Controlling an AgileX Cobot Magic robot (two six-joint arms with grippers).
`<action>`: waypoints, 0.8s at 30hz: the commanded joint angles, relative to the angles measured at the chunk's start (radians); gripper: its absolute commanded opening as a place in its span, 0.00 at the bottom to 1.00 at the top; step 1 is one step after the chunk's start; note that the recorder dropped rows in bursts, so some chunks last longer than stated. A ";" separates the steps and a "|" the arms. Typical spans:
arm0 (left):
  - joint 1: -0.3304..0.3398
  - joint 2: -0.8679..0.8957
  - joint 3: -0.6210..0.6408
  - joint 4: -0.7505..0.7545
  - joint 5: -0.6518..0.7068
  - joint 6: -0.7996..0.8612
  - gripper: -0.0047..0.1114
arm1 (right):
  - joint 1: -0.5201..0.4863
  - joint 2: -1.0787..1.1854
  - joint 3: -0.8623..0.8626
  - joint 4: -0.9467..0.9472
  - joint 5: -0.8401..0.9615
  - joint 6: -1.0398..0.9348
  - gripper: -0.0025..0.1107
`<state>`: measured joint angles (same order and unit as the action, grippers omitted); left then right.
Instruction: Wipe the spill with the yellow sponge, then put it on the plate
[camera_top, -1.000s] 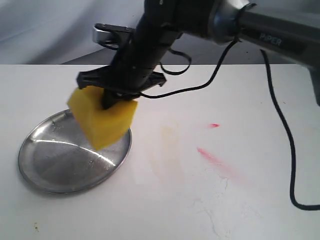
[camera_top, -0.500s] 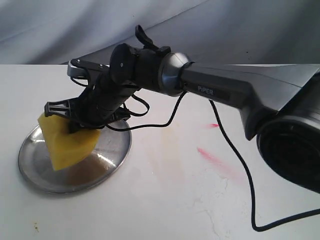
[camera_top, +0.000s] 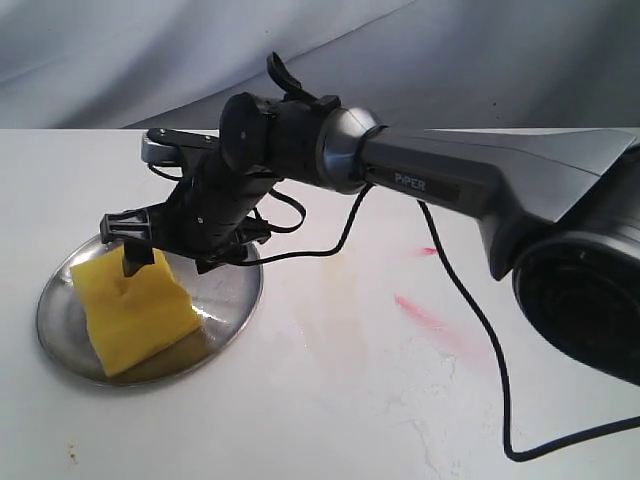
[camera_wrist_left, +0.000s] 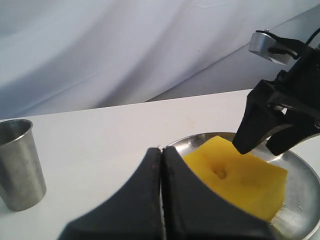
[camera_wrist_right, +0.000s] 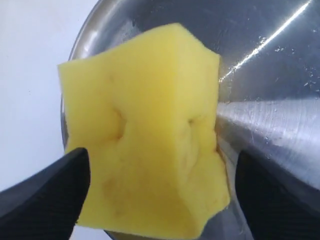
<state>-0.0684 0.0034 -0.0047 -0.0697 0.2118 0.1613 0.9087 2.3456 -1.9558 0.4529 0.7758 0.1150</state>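
Observation:
The yellow sponge (camera_top: 135, 315) (camera_wrist_left: 240, 175) (camera_wrist_right: 145, 125) lies on the left half of the silver plate (camera_top: 240, 300) (camera_wrist_left: 302, 172) (camera_wrist_right: 270, 75), with two pinch dents in its top. My right gripper (camera_top: 175, 255) (camera_wrist_left: 267, 142) (camera_wrist_right: 160, 185) hovers just above it, open, one finger on each side and neither squeezing it. Of the spill, only a faint pale yellowish smear (camera_top: 335, 295) shows on the white table to the right of the plate. My left gripper (camera_wrist_left: 161, 150) is shut on nothing, up away from the plate; the exterior view does not show it.
Two thin red streaks (camera_top: 430, 315) (camera_top: 428, 250) mark the table right of the smear. A black cable (camera_top: 470, 340) trails from the right arm across the table. A metal cup (camera_wrist_left: 17, 165) stands beside the left gripper. Grey cloth hangs behind.
The right gripper carried the sponge down over the plate, set it flat on it and opened; the sponge now rests free.

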 joint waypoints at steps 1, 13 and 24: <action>-0.001 -0.003 0.005 0.001 -0.006 -0.002 0.04 | -0.041 -0.050 0.005 -0.037 0.071 0.020 0.66; -0.001 -0.003 0.005 0.001 -0.006 -0.002 0.04 | -0.021 -0.488 0.489 -0.610 0.133 0.229 0.02; -0.001 -0.003 0.005 0.001 -0.006 -0.002 0.04 | -0.023 -1.120 1.168 -0.671 -0.212 0.397 0.02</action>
<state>-0.0684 0.0034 -0.0047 -0.0697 0.2118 0.1613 0.8865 1.3250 -0.8581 -0.1975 0.6024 0.4897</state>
